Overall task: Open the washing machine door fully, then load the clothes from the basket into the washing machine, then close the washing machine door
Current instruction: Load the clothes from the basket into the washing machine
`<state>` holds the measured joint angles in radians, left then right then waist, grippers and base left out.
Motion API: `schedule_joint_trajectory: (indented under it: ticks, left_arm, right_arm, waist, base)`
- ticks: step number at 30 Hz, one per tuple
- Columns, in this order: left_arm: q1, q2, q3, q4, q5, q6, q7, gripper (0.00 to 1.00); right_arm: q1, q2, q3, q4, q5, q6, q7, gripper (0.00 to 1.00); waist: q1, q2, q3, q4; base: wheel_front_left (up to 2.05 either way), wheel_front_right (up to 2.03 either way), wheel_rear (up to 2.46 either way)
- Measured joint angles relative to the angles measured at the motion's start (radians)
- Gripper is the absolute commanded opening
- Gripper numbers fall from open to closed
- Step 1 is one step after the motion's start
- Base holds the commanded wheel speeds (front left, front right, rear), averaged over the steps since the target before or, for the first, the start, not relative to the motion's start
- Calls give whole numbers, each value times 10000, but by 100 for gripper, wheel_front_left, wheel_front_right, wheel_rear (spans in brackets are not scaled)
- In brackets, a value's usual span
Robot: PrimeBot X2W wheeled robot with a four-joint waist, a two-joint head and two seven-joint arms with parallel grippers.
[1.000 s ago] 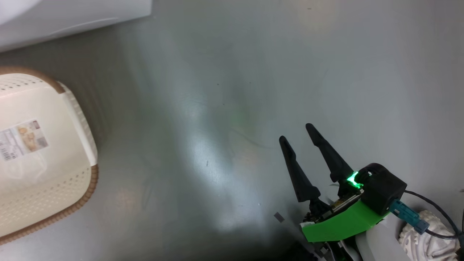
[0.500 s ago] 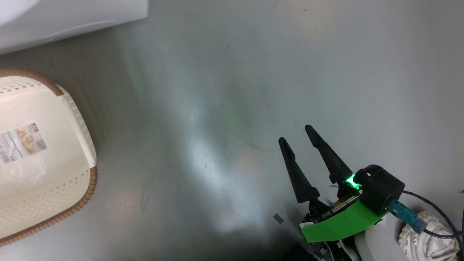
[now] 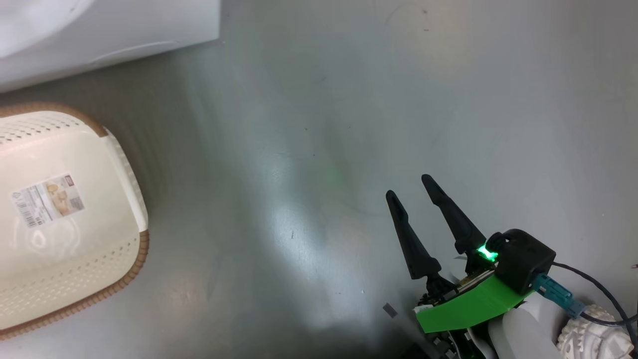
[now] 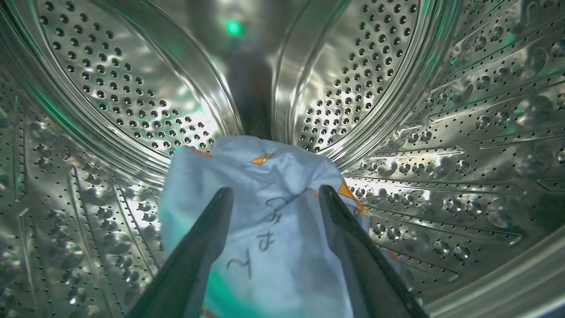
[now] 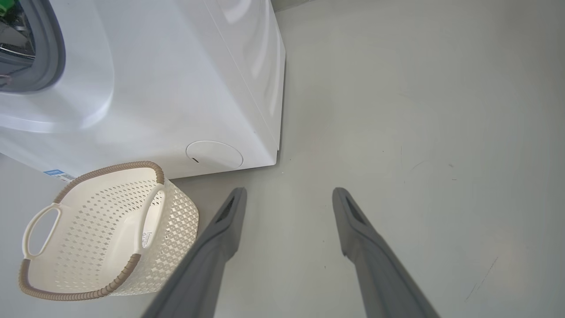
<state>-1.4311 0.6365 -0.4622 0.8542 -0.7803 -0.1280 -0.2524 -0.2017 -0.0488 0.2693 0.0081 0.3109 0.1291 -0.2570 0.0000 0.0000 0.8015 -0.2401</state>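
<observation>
Blue clothes, seemingly loose, at left gripper

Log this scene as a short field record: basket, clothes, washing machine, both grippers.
basket: upright on the floor by the washing machine, no clothes in it
clothes: light-blue printed garment lying inside the steel drum
left gripper: inside the drum, open, fingers either side of the garment
right gripper: open, holding nothing, above the floor
</observation>
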Motion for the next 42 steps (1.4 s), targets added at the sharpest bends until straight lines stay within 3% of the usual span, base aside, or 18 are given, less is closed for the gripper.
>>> schedule_joint_trajectory:
  ticks: [10,20,30,42]
  left_arm:
    - [170,-226,-125,163,-67,0,-46,100]
    - [1406,-583,270,-662,-44,0,-46,100]
    - [2847,-986,1057,-1517,270,0,-44,100]
    - [5312,-1549,2813,-3124,1262,0,-46,100]
  right_arm:
    - [-44,-2,-247,192,-10,0,0,100]
    - [-319,-13,-539,387,-31,0,0,100]
    - [-456,-17,-746,573,-86,0,0,100]
    - [-477,-29,-834,986,-188,0,0,100]
  waist:
    - [0,0,-362,321]
    - [0,0,-756,680]
    - [0,0,-1231,1024]
    - [0,0,-2276,1243]
  base:
    - [0,0,0]
    - [0,0,0]
    - [0,0,0]
    - [0,0,0]
